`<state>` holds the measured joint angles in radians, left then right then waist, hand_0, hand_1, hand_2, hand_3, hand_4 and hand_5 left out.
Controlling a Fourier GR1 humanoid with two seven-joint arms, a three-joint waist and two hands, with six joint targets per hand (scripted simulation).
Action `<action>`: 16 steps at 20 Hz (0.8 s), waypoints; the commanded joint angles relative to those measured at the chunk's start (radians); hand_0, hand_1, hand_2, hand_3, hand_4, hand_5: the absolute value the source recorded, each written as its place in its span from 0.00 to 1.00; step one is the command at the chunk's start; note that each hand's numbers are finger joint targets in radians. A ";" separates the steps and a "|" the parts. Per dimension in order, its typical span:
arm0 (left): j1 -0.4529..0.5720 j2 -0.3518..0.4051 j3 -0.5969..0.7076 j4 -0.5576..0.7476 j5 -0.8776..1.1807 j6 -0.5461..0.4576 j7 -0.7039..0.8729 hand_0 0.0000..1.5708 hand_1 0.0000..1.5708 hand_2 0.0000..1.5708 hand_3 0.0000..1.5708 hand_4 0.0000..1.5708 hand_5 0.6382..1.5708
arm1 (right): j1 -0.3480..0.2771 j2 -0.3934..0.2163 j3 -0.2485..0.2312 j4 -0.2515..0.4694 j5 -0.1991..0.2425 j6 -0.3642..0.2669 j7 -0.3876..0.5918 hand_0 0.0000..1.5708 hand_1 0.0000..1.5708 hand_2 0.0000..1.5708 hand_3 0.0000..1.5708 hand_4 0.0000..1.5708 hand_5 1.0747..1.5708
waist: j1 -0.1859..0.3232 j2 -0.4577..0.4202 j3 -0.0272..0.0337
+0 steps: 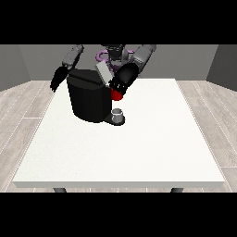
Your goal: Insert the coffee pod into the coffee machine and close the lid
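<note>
From the front we are counting one worktop (139,152), one coffee machine (88,99), one small grey thing (118,112) and two hands.

The worktop is lying white, flat and square-cornered, on dark legs over a pale plank floor (18,120).

The machine is standing on the far left part of the worktop, a black, rounded, drum-like body. A light grey lid (103,73) is tilting up from its top. A low dark base (115,120) is sticking out towards the camera at its right foot. The grey thing, small and cup-shaped, is sitting on that base; we cannot tell whether it is the pod.

A red thing at the machine (117,95) is showing just above the grey thing.

The hand at the view's right (118,85) is reaching down beside the lid, against the machine's upper right edge, just over the red thing. It is covering that corner of the machine, and we cannot tell how its fingers are lying.

The hand at the view's left (58,79) is hanging beyond the worktop's far left corner, near the machine but apart from it. Its dark fingers are pointing downward, fairly straight, holding nothing.
</note>
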<state>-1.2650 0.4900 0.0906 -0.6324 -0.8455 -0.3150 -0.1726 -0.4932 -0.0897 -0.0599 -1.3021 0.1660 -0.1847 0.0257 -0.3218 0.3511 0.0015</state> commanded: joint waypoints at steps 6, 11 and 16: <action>-0.058 -0.040 0.012 -0.032 0.006 0.044 -0.010 0.79 0.79 0.77 0.61 0.00 1.00 | -0.009 0.038 -0.009 0.073 0.022 -0.065 -0.081 0.00 0.00 0.00 0.00 0.00 1.00 | 0.035 0.051 -0.0008; -0.022 -0.005 0.025 0.006 -0.002 0.065 -0.053 0.78 0.78 0.77 0.62 0.00 1.00 | 0.023 0.021 0.022 0.012 0.017 -0.012 -0.022 0.00 0.00 0.00 0.00 0.03 1.00 | -0.012 0.012 -0.0012; -0.048 0.078 0.028 0.015 -0.025 0.074 -0.124 0.73 0.73 0.71 0.54 0.00 1.00 | -0.025 0.011 0.024 -0.015 0.029 -0.018 0.017 0.00 0.00 0.00 0.00 0.07 1.00 | -0.021 0.058 -0.0015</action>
<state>-1.2980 0.5247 0.1180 -0.6306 -0.8546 -0.2548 -0.2543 -0.5100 -0.0760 -0.0454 -1.2985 0.1862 -0.2047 0.0228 -0.3339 0.3971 0.0000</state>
